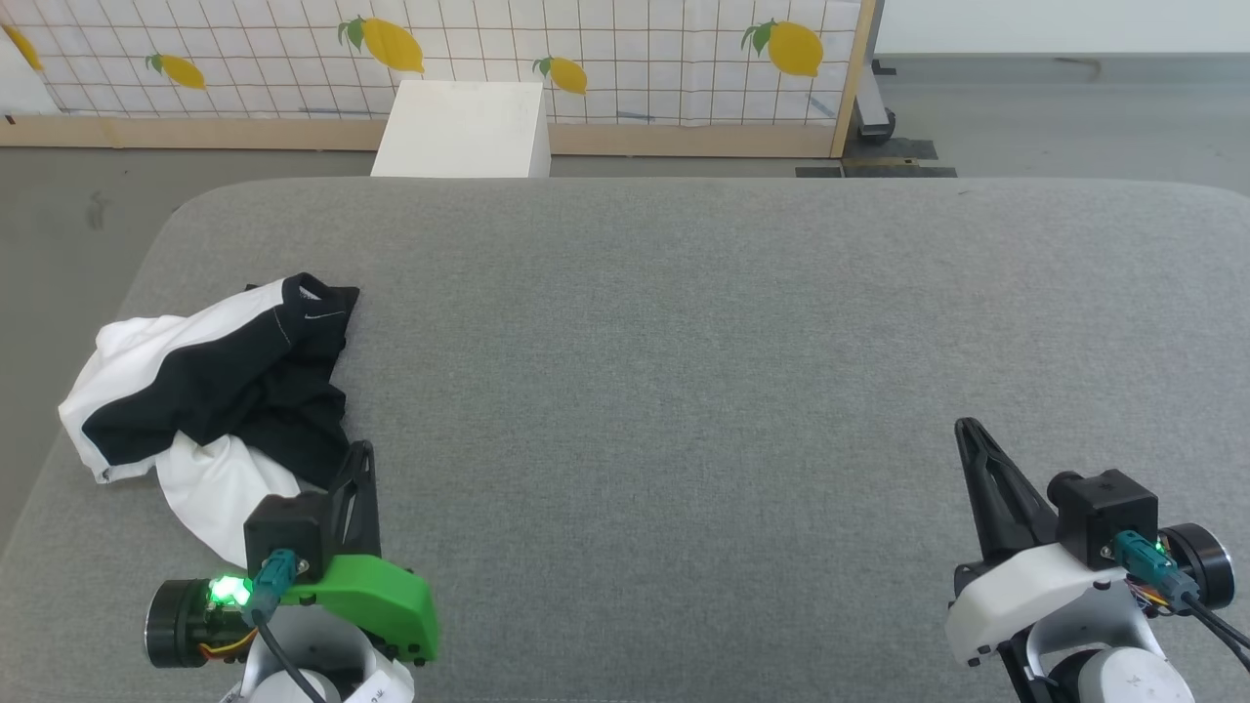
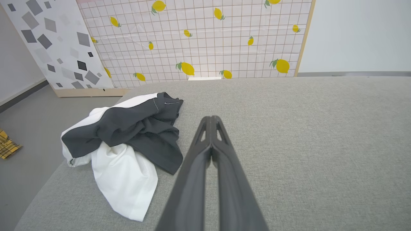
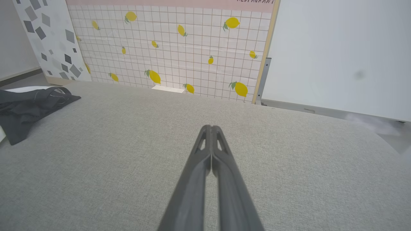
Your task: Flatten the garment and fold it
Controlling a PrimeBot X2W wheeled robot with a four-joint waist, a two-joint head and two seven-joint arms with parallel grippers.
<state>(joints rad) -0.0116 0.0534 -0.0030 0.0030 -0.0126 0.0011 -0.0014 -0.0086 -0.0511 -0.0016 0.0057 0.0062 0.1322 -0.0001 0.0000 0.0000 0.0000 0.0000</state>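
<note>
- We see the garment (image 1: 210,391) crumpled in a heap at about 9 o'clock on the grey fabric-covered desk (image 1: 684,342), close to the desk's left edge.
- Its black part lies bunched on top. White cloth shows along the 10 o'clock side and spills out toward 6 o'clock.
- The collar (image 1: 311,288) points toward 1 o'clock, and a small white swoosh logo (image 1: 325,315) sits just below it on the black.
- Our left pincer (image 1: 363,449) is at 7 o'clock in the head view. Its two dark fingers are pressed together and hold nothing.
- The garment lies at 10 to 11 o'clock from that pincer's tip, with its black hem just beside the fingers. They do not touch.
- Our right pincer (image 1: 967,427) is at 5 o'clock, well apart from the garment. Its fingers are also fully closed and empty, over bare grey fabric.
- Beyond the desk at 12 o'clock stand a white box (image 1: 464,127) and a lemon-print panel (image 1: 605,59).
- In the left wrist view a yellow plaid cloth (image 2: 8,146) lies on the floor at 9 o'clock.
</note>
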